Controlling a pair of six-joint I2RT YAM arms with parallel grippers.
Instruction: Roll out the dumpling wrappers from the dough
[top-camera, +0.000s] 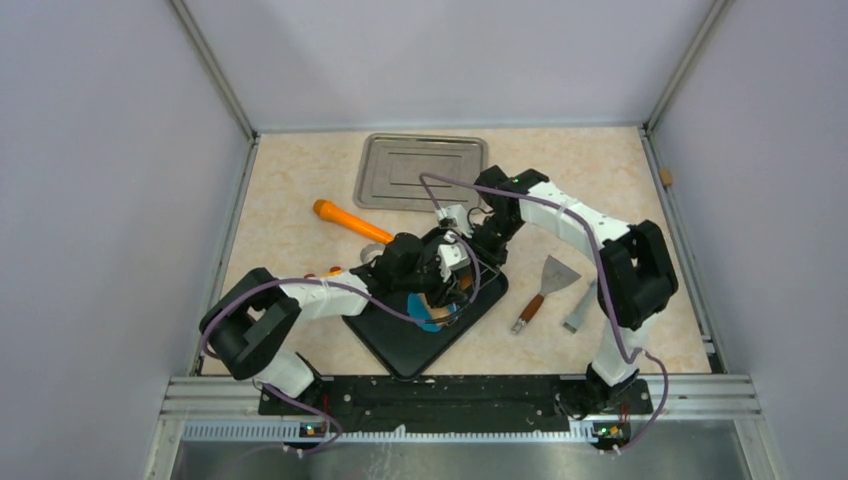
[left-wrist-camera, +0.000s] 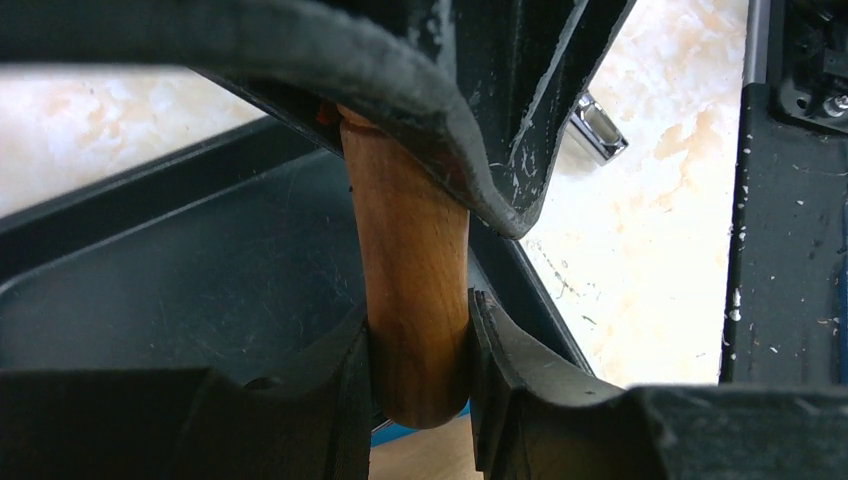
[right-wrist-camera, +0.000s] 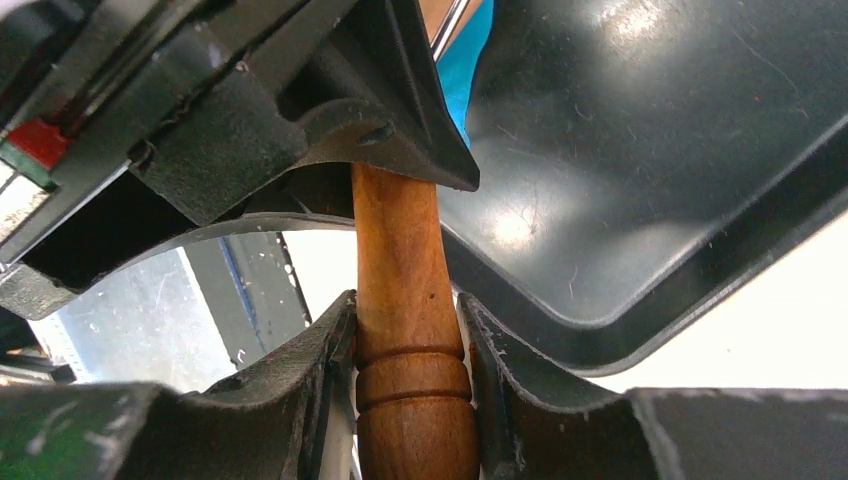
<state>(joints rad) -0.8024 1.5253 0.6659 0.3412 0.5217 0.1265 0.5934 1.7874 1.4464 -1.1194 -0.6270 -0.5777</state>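
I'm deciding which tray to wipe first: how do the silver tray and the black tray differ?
Finish: the silver tray is bright bare metal; the black tray is dark.
Pose: the silver tray sits square to the table's far edge; the black tray is turned diagonally.
Load: the silver tray lies farther back; the black tray, nearer, carries blue dough.
Both are flat rectangles with rounded corners.

No readable text in any view.
The rectangular silver metal tray (top-camera: 420, 170), the black plastic tray (top-camera: 400, 348) and the brown wooden rolling pin (right-wrist-camera: 400, 270) bear no legible marks; a small red patch (right-wrist-camera: 38, 143) on black housing is too blurred to read.
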